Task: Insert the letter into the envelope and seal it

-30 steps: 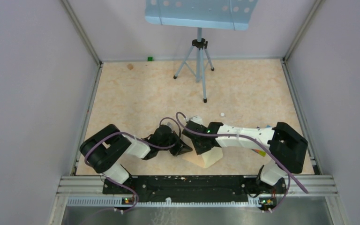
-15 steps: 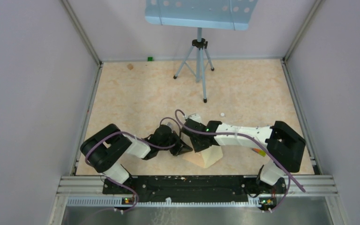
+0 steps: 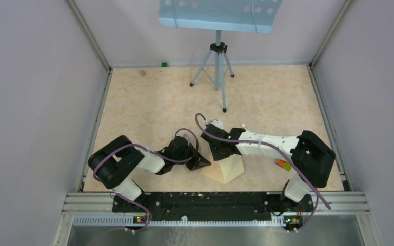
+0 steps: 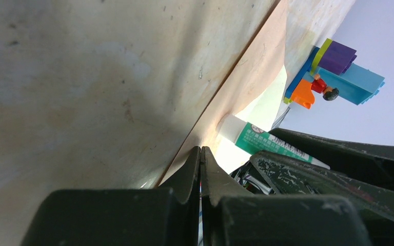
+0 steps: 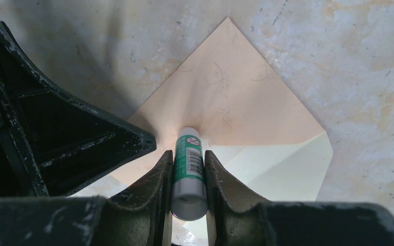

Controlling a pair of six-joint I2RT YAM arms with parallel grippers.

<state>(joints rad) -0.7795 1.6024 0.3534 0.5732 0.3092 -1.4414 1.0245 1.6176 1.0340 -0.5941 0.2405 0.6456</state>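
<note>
One glue stick [image 5: 189, 177] sat clamped in the right gripper [image 5: 189, 154], tip on the envelope [image 5: 225, 97] flap, mid near edge; the left gripper [image 4: 201, 154], closed, seemingly pinned the envelope. The letter [image 5: 287, 164] lay tucked inside. Light strokes along the flap border would suit.

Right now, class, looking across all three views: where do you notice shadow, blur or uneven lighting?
Top external view: evenly lit and sharp throughout. Left wrist view: the left hand is a dark, blurred foreground, the table looks soft, and the toy bricks are crisper. Right wrist view: the glue stick and the envelope are sharp, and shadow darkens the table at upper left.
</note>
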